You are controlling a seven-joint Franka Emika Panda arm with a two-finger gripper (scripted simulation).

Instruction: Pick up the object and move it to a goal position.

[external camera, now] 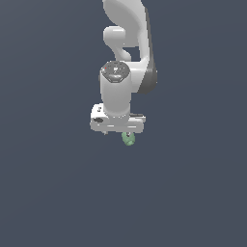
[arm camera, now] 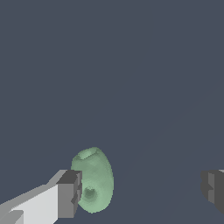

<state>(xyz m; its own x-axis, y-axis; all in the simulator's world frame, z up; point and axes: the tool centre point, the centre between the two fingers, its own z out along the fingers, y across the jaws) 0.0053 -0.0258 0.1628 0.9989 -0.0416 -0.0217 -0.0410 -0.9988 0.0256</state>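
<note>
The object [arm camera: 93, 179] is a small pale green oval lump. In the wrist view it lies between my fingers, right against one finger [arm camera: 69, 194], while the other finger [arm camera: 213, 189] stands far off. My gripper [arm camera: 141, 191] is open. In the exterior view the white gripper bar [external camera: 116, 122] hangs over the object [external camera: 128, 139], which peeks out just below the bar toward the exterior view's right. The fingertips show there just below the bar.
A plain dark grey-blue surface [external camera: 58, 183] fills both views. The white arm [external camera: 126, 43] rises above the gripper in the exterior view.
</note>
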